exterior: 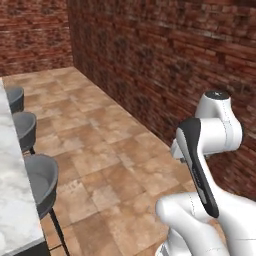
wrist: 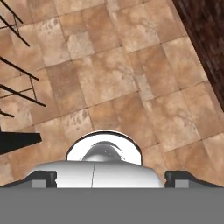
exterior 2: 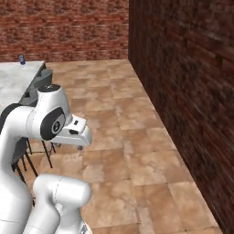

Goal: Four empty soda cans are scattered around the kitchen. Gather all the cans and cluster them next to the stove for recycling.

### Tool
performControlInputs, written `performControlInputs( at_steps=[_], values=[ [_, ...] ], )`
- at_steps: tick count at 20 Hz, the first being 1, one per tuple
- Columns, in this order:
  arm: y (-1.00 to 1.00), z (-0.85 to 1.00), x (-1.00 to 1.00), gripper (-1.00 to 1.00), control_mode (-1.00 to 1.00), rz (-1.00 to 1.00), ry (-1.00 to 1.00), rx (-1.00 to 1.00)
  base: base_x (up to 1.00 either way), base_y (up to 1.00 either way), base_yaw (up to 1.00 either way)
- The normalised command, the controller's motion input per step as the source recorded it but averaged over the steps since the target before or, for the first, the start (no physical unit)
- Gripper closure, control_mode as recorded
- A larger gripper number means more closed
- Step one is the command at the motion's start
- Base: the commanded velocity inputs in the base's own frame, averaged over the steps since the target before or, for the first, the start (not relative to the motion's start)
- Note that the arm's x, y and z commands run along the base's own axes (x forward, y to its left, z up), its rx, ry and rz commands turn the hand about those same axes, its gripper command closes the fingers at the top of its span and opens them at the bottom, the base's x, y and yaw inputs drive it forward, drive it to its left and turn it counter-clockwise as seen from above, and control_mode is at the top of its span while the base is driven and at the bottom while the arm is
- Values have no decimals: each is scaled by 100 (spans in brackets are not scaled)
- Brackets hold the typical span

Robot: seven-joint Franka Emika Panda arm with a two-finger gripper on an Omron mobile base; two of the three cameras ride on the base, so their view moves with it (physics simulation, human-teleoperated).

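I see my claw (wrist: pixel 111 177) spread wide over bare tiled floor (wrist: pixel 131 78), holding nothing, one blue soda can (exterior 2: pixel 21 59) on the marble surface (exterior 2: pixel 13 82) at ten o'clock, stools (exterior: pixel 40 180) alongside, brick wall (exterior 2: pixel 192 91) at three o'clock

My own arm is covering the floor at the lower right of the left base view and the lower left of the right base view. The marble counter (exterior: pixel 12 200) is running off the left edge, and the nearest grey stool (exterior: pixel 42 180) is losing its legs at the bottom. A tiny blue soda can (exterior 2: pixel 21 59) is sitting on the far counter end, too small for me to read its label. In the hand view, the stool legs (wrist: pixel 17 92) are being cut by the left edge.
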Motion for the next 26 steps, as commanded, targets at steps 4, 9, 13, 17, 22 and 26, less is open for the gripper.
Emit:
performControlInputs(
  at_steps=[4, 9, 13, 17, 22, 26],
  values=[
    [0, 0, 0, -100, 100, 0, 0, 0, 95, -97, 6],
    [0, 0, 0, -100, 100, 0, 0, 0, 100, -43, 11],
    [0, 0, 0, -100, 100, 0, 0, 0, 100, 13, 12],
    [0, 0, 0, -100, 100, 0, 0, 0, 100, 46, 3],
    [0, 0, 0, -100, 100, 0, 0, 0, 100, 30, 0],
    [0, 0, 0, -100, 100, 0, 0, 0, 100, 17, 0]
  ],
)
